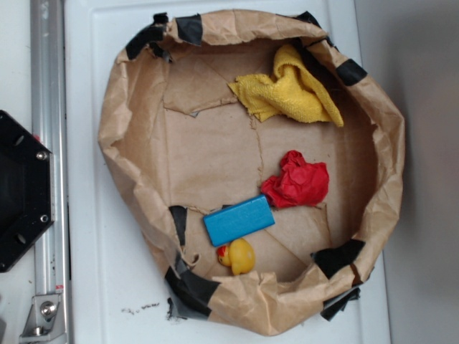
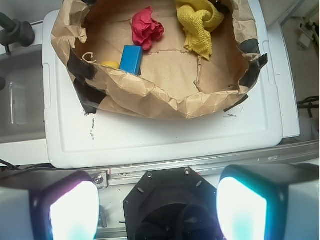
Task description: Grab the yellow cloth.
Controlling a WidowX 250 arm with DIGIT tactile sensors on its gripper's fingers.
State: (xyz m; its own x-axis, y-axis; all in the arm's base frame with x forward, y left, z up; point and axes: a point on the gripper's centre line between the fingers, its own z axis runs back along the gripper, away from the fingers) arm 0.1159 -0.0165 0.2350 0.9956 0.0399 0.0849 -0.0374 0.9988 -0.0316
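Two glowing fingertips (image 2: 70, 212) fill the bottom corners of the wrist view, set wide apart with nothing between them; the gripper (image 2: 157, 210) hangs spread and empty above the black hexagonal base (image 2: 172, 202), well short of the bin. Beyond the base runs a metal rail (image 2: 210, 162), then the white tray (image 2: 165, 137) that carries the brown paper basin (image 2: 150, 97), its crumpled rim patched with black tape (image 2: 82, 67).

Inside the basin, the yellow cloth (image 1: 294, 93) lies bunched in soft folds against the wall, at the upper right in the exterior view and at the far right in the wrist view. Nothing touches it. A red paper wad (image 1: 297, 180) sits apart from it toward the basin's middle. Just beside the wad lies a blue block (image 1: 239, 220), and a small yellow rubber duck (image 1: 239, 256) rests against the block's edge, close to the basin's wall.
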